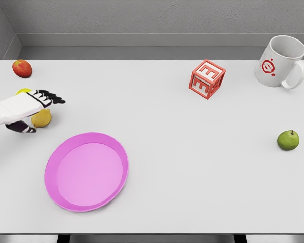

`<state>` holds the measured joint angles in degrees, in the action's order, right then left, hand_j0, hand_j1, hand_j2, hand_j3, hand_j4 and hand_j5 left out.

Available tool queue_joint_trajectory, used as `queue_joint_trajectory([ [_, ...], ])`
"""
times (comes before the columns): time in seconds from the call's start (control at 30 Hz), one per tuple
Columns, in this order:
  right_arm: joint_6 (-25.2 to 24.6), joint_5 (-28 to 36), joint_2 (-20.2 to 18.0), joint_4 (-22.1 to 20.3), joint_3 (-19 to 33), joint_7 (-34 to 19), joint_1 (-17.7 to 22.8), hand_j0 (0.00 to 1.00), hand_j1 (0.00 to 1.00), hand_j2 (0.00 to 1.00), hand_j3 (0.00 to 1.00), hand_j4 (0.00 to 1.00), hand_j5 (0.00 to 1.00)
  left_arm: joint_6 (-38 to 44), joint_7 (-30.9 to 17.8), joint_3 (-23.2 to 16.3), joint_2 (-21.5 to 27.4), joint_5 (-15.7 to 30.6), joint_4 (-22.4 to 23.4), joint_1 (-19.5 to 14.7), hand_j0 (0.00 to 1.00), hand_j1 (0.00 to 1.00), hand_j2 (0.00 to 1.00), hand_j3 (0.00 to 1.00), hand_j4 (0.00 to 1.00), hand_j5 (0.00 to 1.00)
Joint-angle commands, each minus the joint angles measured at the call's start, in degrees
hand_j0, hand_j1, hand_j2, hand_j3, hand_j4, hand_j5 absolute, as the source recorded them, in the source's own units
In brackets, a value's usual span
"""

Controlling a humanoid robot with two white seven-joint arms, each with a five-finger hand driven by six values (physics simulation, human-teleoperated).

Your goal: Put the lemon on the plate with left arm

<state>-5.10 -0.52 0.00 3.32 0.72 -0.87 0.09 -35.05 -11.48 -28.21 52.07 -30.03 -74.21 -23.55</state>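
A yellow lemon [42, 118] lies on the white table near the left edge, partly covered by my left hand [38, 112]. The hand comes in from the left edge, its dark-tipped fingers [53, 98] stretched out above the lemon and its thumb [23, 127] below and left of it. The fingers are spread and not closed around the fruit. A sliver of brighter yellow [24, 91] shows behind the hand's top edge; I cannot tell what it belongs to. The pink plate [63, 197] sits on the table below and right of the hand, with nothing on it.
A red apple [22, 68] sits at the far left corner. A red letter cube [207, 79] stands at the back centre-right and a white mug [281, 62] at the back right. A green apple [288, 140] is near the right edge.
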Motion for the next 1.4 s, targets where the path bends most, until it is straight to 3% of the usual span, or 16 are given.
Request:
queue_joint_trajectory([
  [0.0,0.0,0.0,0.0,0.0,0.0,0.0,0.0,1.00,1.00,1.00,1.00,1.00,1.00,0.1,0.1,0.1,-0.5,-0.2,1.1,0.0,1.00,1.00,1.00,1.00,1.00,1.00],
  [0.8,0.0,0.0,0.0,0.0,0.0,0.0,0.0,1.00,1.00,1.00,1.00,1.00,1.00,0.1,0.1,0.1,-3.7,-6.1,7.0,-2.5,1.00,1.00,1.00,1.00,1.00,1.00],
  [1.37,0.0,0.0,0.0,0.0,0.0,0.0,0.0,1.00,1.00,1.00,1.00,1.00,1.00,0.1,-0.5,0.0,-3.8,-6.2,7.7,-2.6,1.00,1.00,1.00,1.00,1.00,1.00],
])
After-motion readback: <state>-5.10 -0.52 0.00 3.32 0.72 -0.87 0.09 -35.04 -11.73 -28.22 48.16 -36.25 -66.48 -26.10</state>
